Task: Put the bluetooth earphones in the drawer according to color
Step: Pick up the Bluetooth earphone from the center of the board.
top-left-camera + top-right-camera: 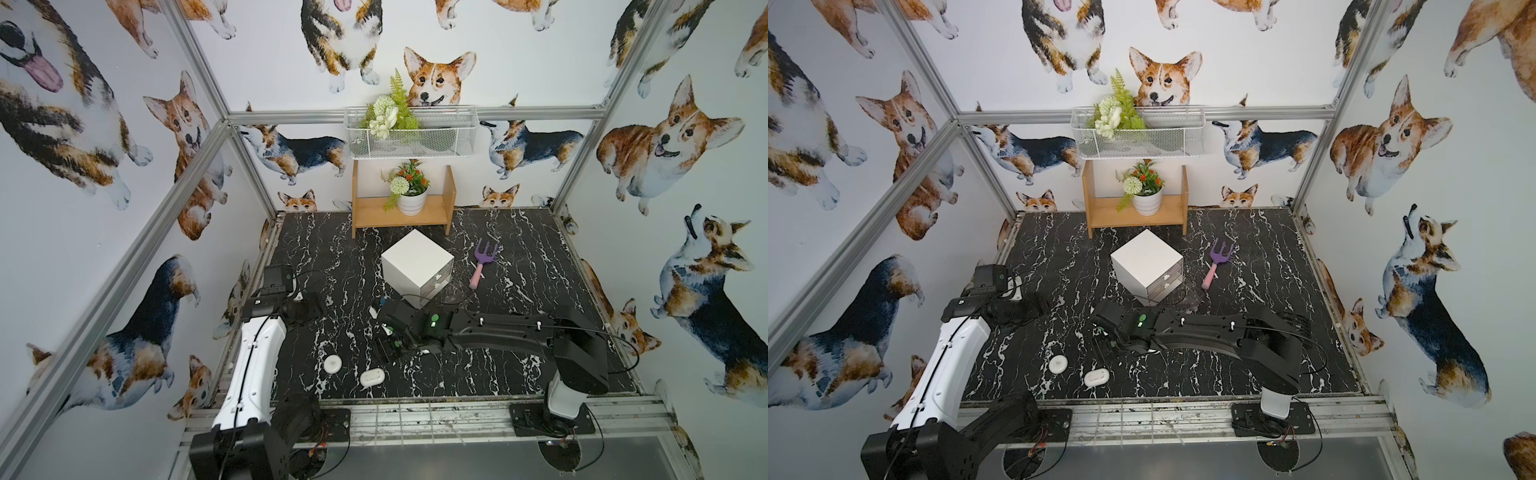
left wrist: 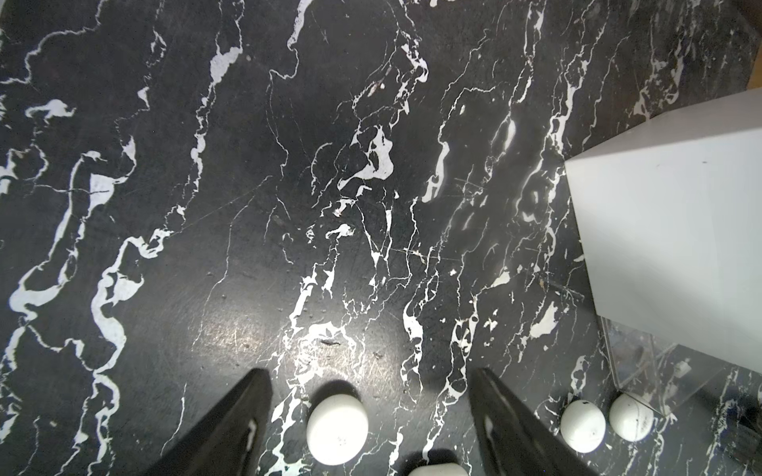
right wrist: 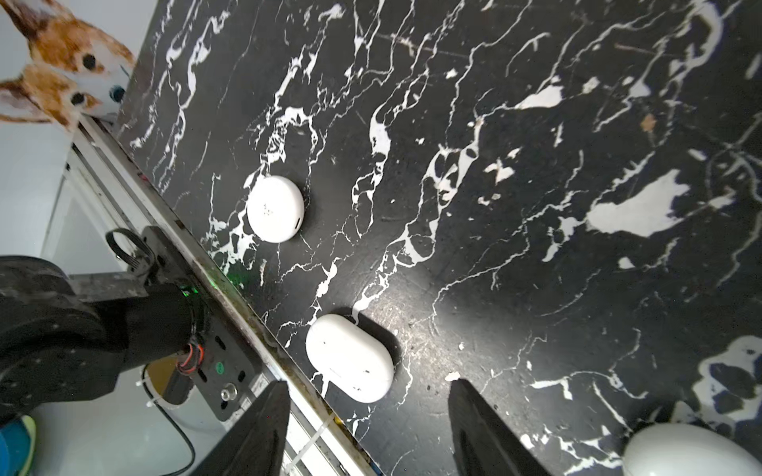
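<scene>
An aluminium rail fronts the table, a scuffed black marble-look sheet veined in white. Just behind that edge lie a round white case and an oblong white case, near each other but apart. The oblong one's long axis runs roughly along the front edge. Each lid bears a faint mark, too small to read.

The right gripper hangs just beyond them, fingers spread with nothing between. The left gripper is likewise spread and empty. The round white case rests on the table in front of it, touching neither finger.

Two more white cases sit just beside the clear tray, which stands out from the bottom of the drawer cabinet. The cabinet is turned cornerwise, fronts facing forward and to the robot's right; its handle labels cannot be read.

Beyond are a toy fork, a wooden shelf with a potted plant, a wire basket and corgi-print walls.
</scene>
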